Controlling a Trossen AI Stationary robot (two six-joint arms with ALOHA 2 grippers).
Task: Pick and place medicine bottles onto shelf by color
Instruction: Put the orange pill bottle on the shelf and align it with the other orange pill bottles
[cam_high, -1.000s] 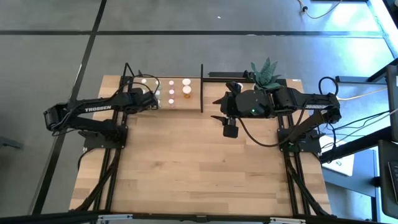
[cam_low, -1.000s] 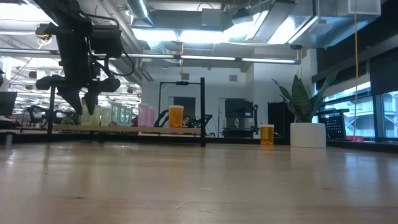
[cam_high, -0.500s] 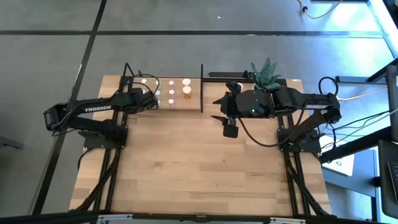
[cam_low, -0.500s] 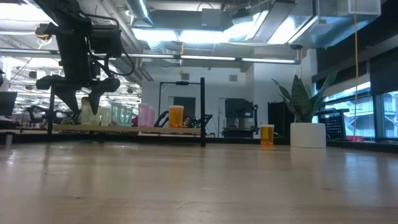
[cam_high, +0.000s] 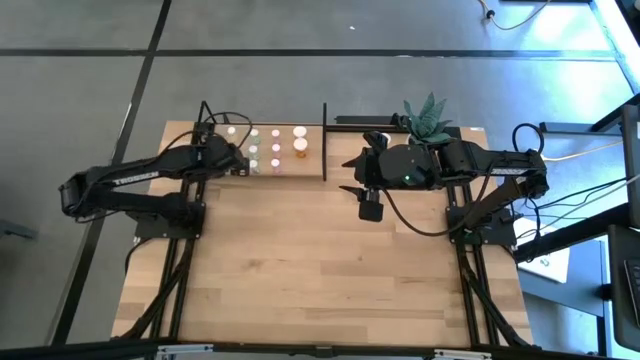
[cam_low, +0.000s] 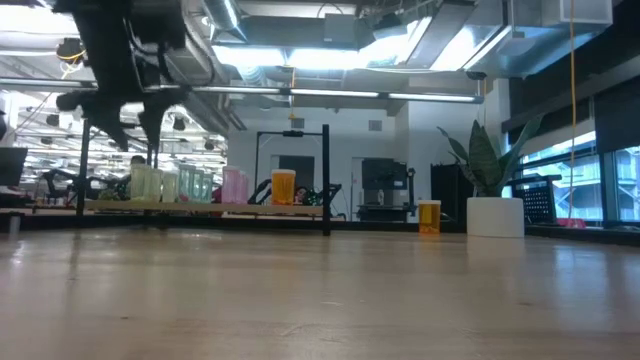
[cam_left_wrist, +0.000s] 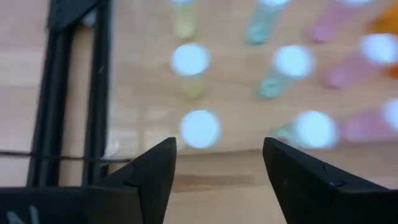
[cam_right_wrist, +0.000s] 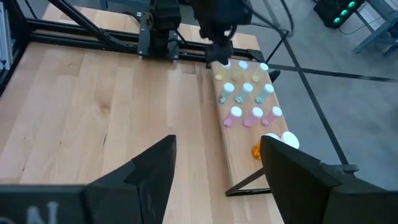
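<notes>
While the left tool (cam_high: 238, 163) hangs over the shelf (cam_high: 312, 158) at the counter's (cam_high: 320, 270) eleven o'clock edge, its fingers (cam_left_wrist: 149, 177) are spread with nothing between them, raised above the caps in the low view. The medicine bottles (cam_high: 275, 150) stand upright in rows on the shelf: pale yellow (cam_left_wrist: 189, 61) and green (cam_left_wrist: 291, 62) ones nearest the tool, pink (cam_right_wrist: 256, 114) beyond, orange (cam_low: 283, 187) nearest the black end bar (cam_low: 326, 180). One more orange bottle (cam_low: 429, 216) stands on the counter beside the white plant pot (cam_low: 495, 217), at about one o'clock. The right tool (cam_high: 368, 207) waits above the counter just past the end bar, toward its middle, fingers (cam_right_wrist: 149, 171) spread and holding nothing.
</notes>
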